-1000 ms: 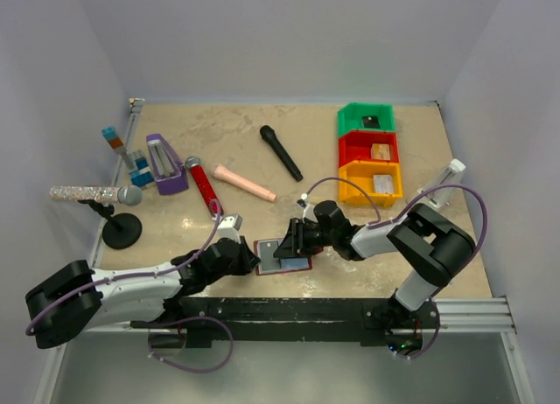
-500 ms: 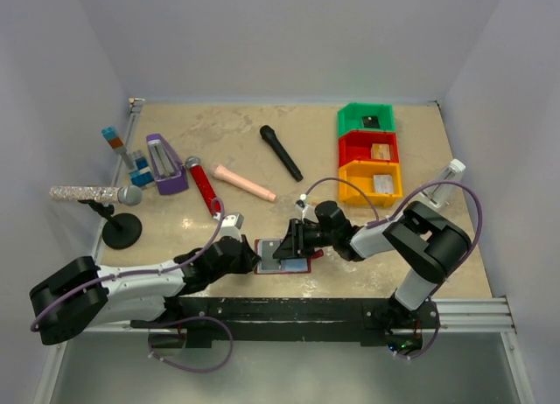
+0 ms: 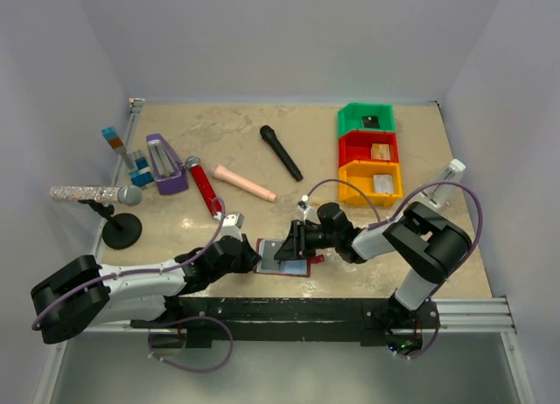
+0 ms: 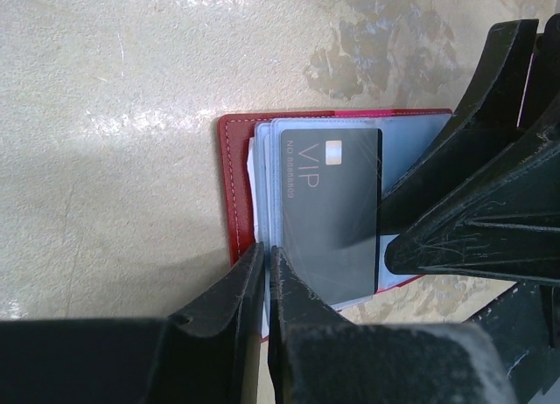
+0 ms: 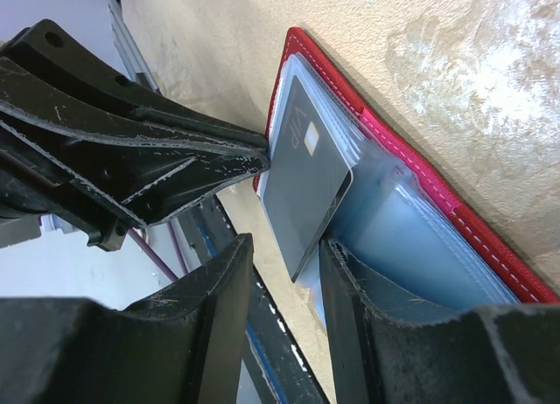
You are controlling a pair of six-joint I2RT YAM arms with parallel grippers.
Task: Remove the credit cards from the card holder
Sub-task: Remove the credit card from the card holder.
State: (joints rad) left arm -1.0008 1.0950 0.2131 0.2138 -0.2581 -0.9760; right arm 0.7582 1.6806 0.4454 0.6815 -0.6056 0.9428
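On tan tabletop point(image 3: 219, 133), pinching left edge of card holder point(image 4: 229, 185) with left gripper point(image 4: 266, 255), jaws almost closed. Straddling black card point(image 5: 306, 177) at holder's left half with right gripper point(image 5: 286, 242), jaws half apart, not squeezing.

Black card point(image 4: 332, 212) in the red card holder point(image 4: 234, 185), jaws at its edge

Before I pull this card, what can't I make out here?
1. Cards behind the black card: left wrist view, it and the sleeves cover them.
2. Much of the card holder: top view, under the left gripper and right gripper.
3. What's in the bins: top view, too small.
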